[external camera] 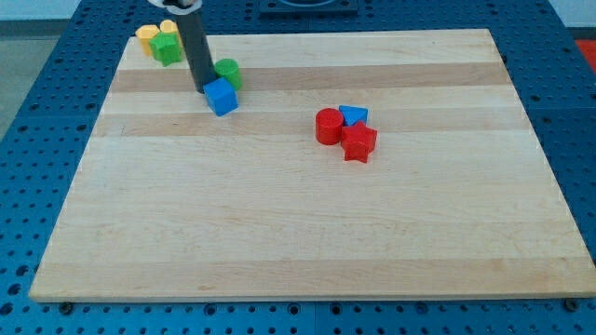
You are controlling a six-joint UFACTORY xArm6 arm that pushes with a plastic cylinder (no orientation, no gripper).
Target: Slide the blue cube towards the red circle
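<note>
The blue cube (222, 97) lies on the wooden board in the upper left part of the view. My tip (203, 89) rests against the cube's upper-left side. The red circle (328, 126) lies right of the board's centre, well to the right of the cube and a little lower in the view. A green round block (228, 72) sits just above the blue cube, touching or nearly touching it, partly behind my rod.
A blue triangular block (353, 115) and a red star-shaped block (359, 142) crowd the red circle's right side. A green block (167, 48) and two yellow blocks (147, 36) cluster at the board's top left corner. The board (298, 223) lies on a blue perforated table.
</note>
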